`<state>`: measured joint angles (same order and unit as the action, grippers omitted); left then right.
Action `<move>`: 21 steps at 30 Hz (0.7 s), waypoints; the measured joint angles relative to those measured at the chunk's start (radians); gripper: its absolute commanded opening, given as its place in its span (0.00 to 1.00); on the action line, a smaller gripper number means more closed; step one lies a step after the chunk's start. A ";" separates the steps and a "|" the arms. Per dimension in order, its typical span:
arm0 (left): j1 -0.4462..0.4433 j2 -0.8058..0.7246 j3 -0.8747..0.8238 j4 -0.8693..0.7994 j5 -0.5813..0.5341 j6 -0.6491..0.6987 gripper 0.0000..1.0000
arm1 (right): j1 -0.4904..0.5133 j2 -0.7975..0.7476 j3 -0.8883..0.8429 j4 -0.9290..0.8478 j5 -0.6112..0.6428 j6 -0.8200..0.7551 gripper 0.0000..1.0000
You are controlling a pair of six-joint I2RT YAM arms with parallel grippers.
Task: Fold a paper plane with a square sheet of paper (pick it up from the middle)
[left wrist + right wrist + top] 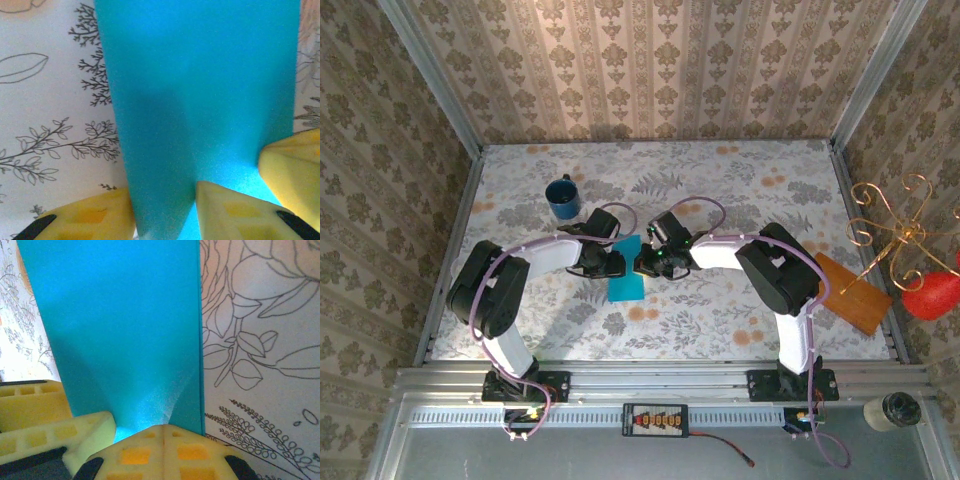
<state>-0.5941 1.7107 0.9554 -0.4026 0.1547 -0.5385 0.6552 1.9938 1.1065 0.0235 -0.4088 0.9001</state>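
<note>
Tablecloth (720, 320) bears square sheet of paper (626, 286), nipped by left pincer (162, 217) and right pincer (164, 434) (opposite sides).

The square sheet of paper (625, 272) is thin and matt, finely grained up close, and softly puckered at its creases. The pads (235, 215) of the left pincer (165, 215) and the pads (135, 455) of the right pincer (164, 437) look like matt yellow foam or soft plastic with square hollows. The surface (720, 320) wears a matt printed floral cloth. Up and left of the sheet, the mug (561, 197) is dark blue and glossy. Well to the sheet's right, the board (855, 295) looks like smooth orange-brown wood. Nearer than the sheet, the frame rail (650, 380) is dull grey metal.
</note>
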 measured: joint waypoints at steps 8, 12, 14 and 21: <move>0.014 -0.109 -0.004 -0.005 0.025 -0.023 0.49 | -0.023 -0.014 -0.019 -0.025 -0.016 -0.095 0.04; 0.032 -0.207 -0.004 -0.002 0.034 -0.042 0.47 | -0.048 -0.047 -0.041 -0.081 -0.016 -0.153 0.05; 0.032 -0.228 -0.004 0.006 0.064 -0.045 0.44 | -0.062 -0.067 -0.056 -0.110 -0.014 -0.179 0.05; -0.015 -0.175 -0.004 0.096 0.212 -0.130 0.22 | -0.073 -0.090 -0.075 -0.147 -0.007 -0.208 0.05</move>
<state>-0.6090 1.5352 0.9512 -0.3065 0.3664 -0.6685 0.5823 1.9034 1.0317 -0.1234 -0.4156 0.6922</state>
